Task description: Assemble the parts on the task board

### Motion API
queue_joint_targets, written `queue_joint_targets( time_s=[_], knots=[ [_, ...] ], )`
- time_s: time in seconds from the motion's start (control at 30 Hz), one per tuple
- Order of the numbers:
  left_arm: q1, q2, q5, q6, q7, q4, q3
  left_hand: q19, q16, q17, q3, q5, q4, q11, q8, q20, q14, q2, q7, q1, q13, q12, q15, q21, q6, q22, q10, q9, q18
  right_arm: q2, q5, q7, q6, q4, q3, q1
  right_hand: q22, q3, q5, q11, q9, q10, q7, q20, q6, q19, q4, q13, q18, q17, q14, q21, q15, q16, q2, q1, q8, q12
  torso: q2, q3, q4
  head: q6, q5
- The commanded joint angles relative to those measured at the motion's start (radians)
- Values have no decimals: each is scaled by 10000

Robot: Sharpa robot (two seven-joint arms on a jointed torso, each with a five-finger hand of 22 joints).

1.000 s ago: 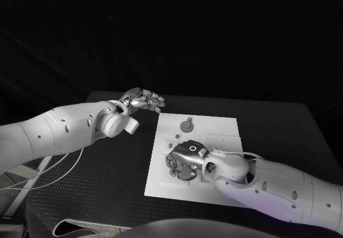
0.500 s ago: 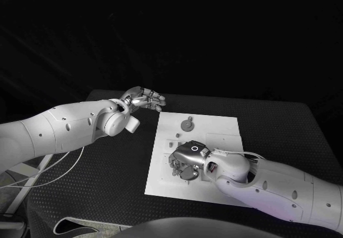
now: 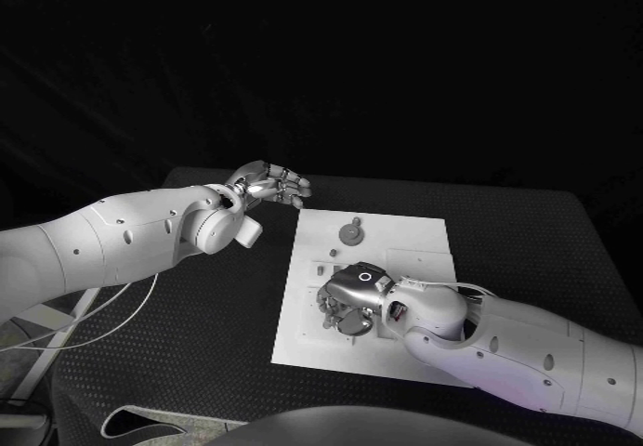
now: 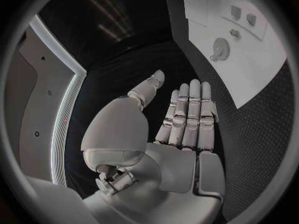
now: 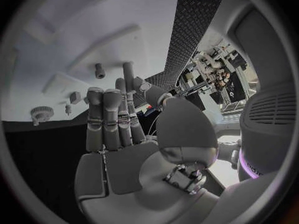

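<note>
Curled, with the thumb closed in, grip a small cylindrical part: so with the fingers [image 5: 109, 119] of the right hand [image 3: 351, 299], palm bare in its own wrist view. Hangs low over the near middle of the task board [image 3: 402, 237], covering whatever lies beneath; cannot tell from the head view whether touching a part there or just above one.

Not so with the fingers [image 4: 187, 114] of the left hand [image 3: 272, 186]: held flat and together, thumb out, carrying nothing. Hovers off the board, beyond its far left corner, above the counter [image 3: 201, 307].

Judging progress: early, or at most partway. Leaves a small gear [image 3: 351, 234] lying flat on the far half of the board, well apart from both hands, and a small peg [image 3: 333, 255] just nearer, between the gear and the right hand. Shows a few more small parts [image 5: 74, 97] standing or lying loose near these in the right wrist view. Cannot tell which of them sit in their final places and which wait to be set. Looks as if most of the fitting remains, with a small part in the right hand.

As to containers: none as such. Only shallow raised outlines and sockets on the board itself; too faint to say what fills them.
</note>
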State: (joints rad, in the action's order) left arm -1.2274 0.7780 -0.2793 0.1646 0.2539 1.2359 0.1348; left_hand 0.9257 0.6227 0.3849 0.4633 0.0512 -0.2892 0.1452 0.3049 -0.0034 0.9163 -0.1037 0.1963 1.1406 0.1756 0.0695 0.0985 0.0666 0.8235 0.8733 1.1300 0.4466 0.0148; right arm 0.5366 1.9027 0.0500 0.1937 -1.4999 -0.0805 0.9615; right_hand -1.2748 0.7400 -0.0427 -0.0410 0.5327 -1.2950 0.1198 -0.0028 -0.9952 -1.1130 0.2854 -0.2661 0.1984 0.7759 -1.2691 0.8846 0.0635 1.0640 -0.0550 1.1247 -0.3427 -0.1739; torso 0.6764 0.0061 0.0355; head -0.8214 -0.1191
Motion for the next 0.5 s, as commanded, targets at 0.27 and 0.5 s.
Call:
queue_joint_targets(
  time_s=[0.27,0.5],
  knots=[
    [-19,-33,42,-125,79,28,-8,-38,-66,28,-42,36,1,1,52,57,59,45,5,-66,-13,27,28,13,-99,-18,-85,-17,26,-148,241,60,-227,213,-124,-106,-14,52,-59,-3,12,-72,-2,-82,-63,-12,16,2,634,18,19,56,67,31,107,10,-24,-9,5,0,-2,0,13],
    [-19,-24,42,-125,74,29,-8,-36,-72,38,-43,36,1,1,53,57,61,47,5,-69,-13,28,28,14,-99,-23,-85,-17,26,-156,234,78,-346,178,-146,-107,-15,55,-60,-3,15,-72,-3,-83,-63,-11,19,-3,634,18,20,56,67,31,109,7,-24,-7,-5,-13,9,1,62]
  ],
)
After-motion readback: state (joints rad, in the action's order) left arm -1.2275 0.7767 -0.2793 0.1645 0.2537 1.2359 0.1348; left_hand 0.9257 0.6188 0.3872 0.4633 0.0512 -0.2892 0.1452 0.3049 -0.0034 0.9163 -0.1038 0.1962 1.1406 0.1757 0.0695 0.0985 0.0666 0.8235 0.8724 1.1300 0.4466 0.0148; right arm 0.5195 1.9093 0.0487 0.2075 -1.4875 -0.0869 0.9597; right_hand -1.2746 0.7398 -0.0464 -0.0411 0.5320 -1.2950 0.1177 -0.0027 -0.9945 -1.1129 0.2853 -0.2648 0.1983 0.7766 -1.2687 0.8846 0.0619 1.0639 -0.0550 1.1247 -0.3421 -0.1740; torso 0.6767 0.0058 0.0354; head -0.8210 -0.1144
